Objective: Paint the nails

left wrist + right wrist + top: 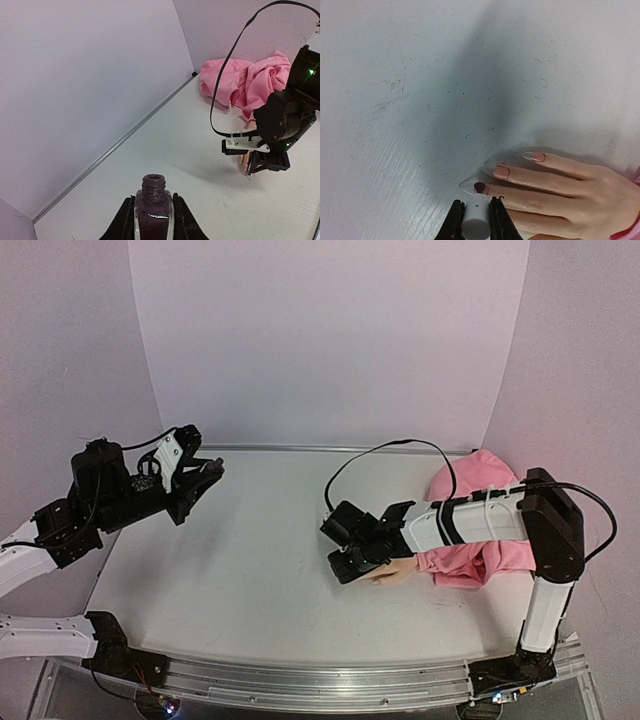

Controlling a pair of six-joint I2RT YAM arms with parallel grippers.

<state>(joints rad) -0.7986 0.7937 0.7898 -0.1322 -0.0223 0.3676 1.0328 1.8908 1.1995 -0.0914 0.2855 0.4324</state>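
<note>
In the right wrist view the flesh-coloured mannequin hand [560, 190] lies flat, fingers pointing left. Its long pale nails [501, 172] show clearly. The nearest one [480, 187] carries a dark dab of polish at its base. My right gripper [475, 201] is shut on a white brush cap [476, 220], whose tip sits at that dab. From above, the same gripper [345, 558] hovers over the fingertips of the hand [395, 573]. My left gripper [154, 200] is shut on an uncapped bottle of dark purple polish [153, 212], held upright above the table's left side [205, 475].
The hand's pink fabric sleeve [480, 490] bunches at the back right under the right arm. A black cable [380, 455] loops above the table's middle. White walls close in the back and sides, and a metal rail [330, 680] runs along the front edge.
</note>
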